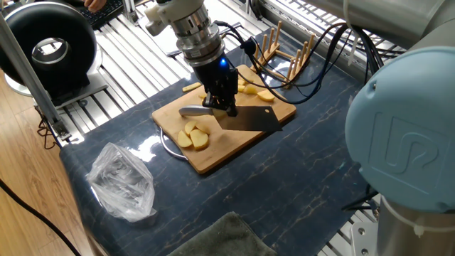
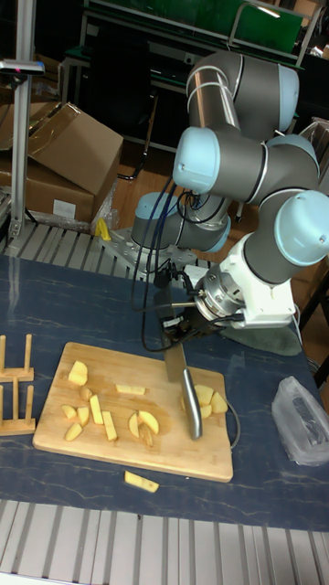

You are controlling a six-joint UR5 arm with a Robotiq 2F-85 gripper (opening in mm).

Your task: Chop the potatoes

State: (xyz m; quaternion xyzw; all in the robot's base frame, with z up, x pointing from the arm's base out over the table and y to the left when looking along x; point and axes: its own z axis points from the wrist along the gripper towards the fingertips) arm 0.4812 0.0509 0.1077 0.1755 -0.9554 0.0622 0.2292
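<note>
The black two-finger gripper is clenched on the neck of a steel cleaver with a dark rectangular blade and a rounded silver handle. The grasp sits at the junction of blade and handle — a sensible hold, in my judgement, since it puts the arm's push close to the cutting edge. In the tall fixed view the gripper stands above the far edge of the board, with the cleaver's handle running from it toward the near edge.

The blade reaches out over the far edge of the rectangular bamboo cutting board; whether its edge touches the wood cannot be told. It divides the peeled pale-yellow potato pieces into two lots. In the fixed view, one cluster of rounded slices lies near and left of the blade, and a second lot of wedges and sticks lies far of it, partly hidden by the gripper. One stick lies off the board on the dark blue marbled table cover.

Beside the board lie a crumpled clear plastic bag and a wooden peg rack — both clear of the blade's reach. Chopping appears to be partly done.
</note>
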